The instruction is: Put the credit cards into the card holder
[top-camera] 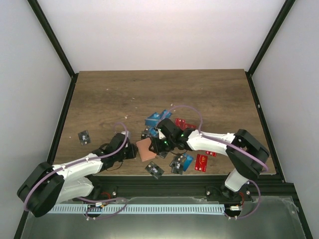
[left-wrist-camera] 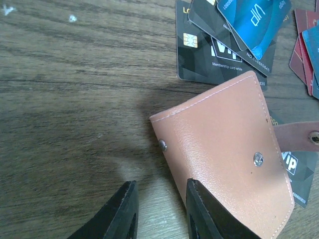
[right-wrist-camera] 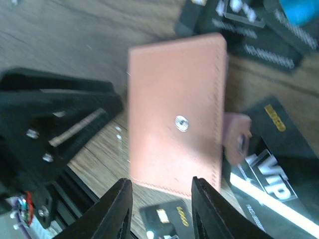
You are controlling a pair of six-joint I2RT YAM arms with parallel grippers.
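The tan-orange card holder (top-camera: 145, 149) lies closed on the table between my two grippers. In the left wrist view the card holder (left-wrist-camera: 224, 149) sits just ahead of my left gripper (left-wrist-camera: 159, 211), which is open, with its right finger over the holder's near edge and its left finger over bare wood. My right gripper (right-wrist-camera: 162, 206) is open and hovers above the holder's (right-wrist-camera: 174, 109) near edge. Black VIP cards (left-wrist-camera: 209, 55), a blue card (left-wrist-camera: 254, 20) and red cards (left-wrist-camera: 301, 50) lie beyond the holder. A black card (right-wrist-camera: 172, 219) lies under the right gripper.
Loose cards lie scattered: a black card (top-camera: 84, 137) far left, red cards (top-camera: 201, 162) at front right, blue cards (top-camera: 154, 119) behind the grippers, a black card (top-camera: 155, 170) by the front edge. The left gripper body (right-wrist-camera: 60, 114) is close beside the holder.
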